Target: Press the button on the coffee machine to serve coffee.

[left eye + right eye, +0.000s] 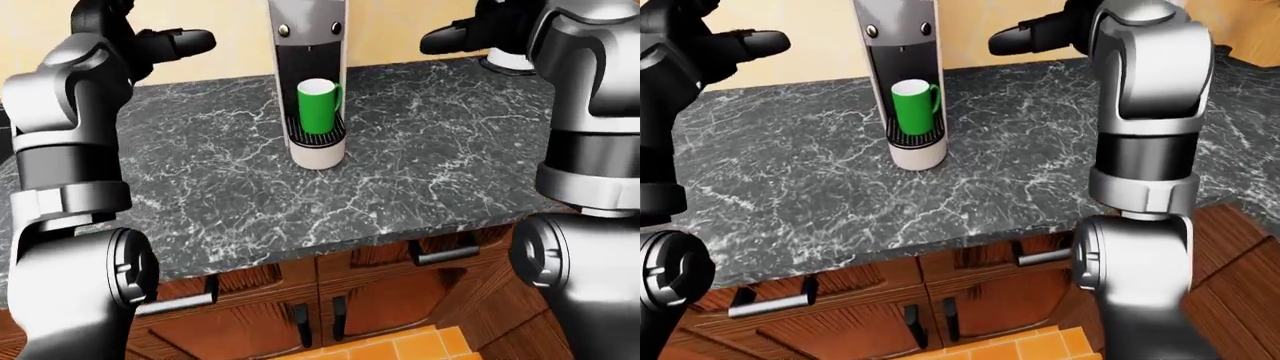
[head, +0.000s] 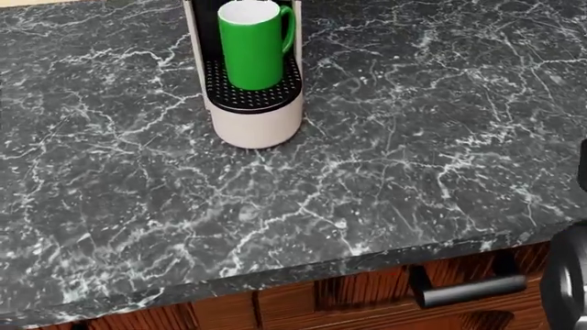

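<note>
The white coffee machine [image 1: 310, 75] stands upright on the dark marble counter [image 1: 220, 202]. A green mug [image 1: 318, 106] sits on its drip tray, under the spout. Two small round buttons [image 1: 284, 30] show on its face, one at each side. My left hand [image 1: 170, 41] hangs open at the upper left, well apart from the machine, fingers pointing toward it. My right hand [image 1: 450, 36] is raised at the upper right, also open and clear of the machine. In the head view only the mug [image 2: 255, 45] and the machine's base [image 2: 257, 120] show.
Wooden cabinets with metal drawer handles [image 1: 447, 253] run beneath the counter's edge. Part of a white object [image 1: 512, 60] sits on the counter behind my right hand. Orange floor tiles [image 1: 390, 349] show at the bottom.
</note>
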Controlling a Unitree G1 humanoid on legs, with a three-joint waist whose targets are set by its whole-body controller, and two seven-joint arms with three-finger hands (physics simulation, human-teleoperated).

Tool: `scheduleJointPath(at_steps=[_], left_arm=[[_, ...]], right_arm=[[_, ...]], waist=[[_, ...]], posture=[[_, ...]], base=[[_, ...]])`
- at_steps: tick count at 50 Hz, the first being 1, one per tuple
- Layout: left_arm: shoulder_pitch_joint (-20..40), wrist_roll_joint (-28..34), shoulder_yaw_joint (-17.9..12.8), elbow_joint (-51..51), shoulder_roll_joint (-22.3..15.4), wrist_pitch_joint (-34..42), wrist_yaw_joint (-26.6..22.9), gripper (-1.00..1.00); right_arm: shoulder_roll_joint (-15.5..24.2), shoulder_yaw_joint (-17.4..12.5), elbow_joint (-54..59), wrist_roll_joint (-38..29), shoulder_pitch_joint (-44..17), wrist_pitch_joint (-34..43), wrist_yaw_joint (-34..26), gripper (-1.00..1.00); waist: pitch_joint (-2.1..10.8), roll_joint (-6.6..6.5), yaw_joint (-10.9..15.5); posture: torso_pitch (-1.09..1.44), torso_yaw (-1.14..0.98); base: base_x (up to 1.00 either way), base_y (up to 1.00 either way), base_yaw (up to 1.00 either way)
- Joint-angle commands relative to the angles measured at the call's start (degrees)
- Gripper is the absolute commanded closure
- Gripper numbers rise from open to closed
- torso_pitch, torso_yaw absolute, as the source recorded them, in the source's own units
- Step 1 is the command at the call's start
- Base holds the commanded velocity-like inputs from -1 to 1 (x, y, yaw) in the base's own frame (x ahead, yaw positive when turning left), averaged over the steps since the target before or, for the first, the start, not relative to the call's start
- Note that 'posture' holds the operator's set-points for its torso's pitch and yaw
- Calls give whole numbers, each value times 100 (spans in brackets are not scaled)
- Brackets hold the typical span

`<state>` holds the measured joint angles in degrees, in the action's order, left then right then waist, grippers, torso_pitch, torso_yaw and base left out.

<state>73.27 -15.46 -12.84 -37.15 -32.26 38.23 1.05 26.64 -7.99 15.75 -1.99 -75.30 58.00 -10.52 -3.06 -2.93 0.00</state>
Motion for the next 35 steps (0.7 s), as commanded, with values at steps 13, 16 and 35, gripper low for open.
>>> scheduleJointPath(at_steps=[13,16,35], left_arm=[[108,-27,0,200,-8,-7,36,-100],[90,-19,5,146,6,-82,18,-100],[94,-20,6,120,10,-106,11,-100]], right_arm=[[18,-101,-198,-86,-60,-78,-1,-100],[19,-109,-227,-80,-56,-64,-2,-100],[-7,-89,-329,-73,30,-57,2,-100]], waist=[[160,323,45],[199,281,35],[287,191,4]], posture=[[0,0],[0,0],[0,0]], base=[[0,0,0],[0,0,0],[0,0,1]])
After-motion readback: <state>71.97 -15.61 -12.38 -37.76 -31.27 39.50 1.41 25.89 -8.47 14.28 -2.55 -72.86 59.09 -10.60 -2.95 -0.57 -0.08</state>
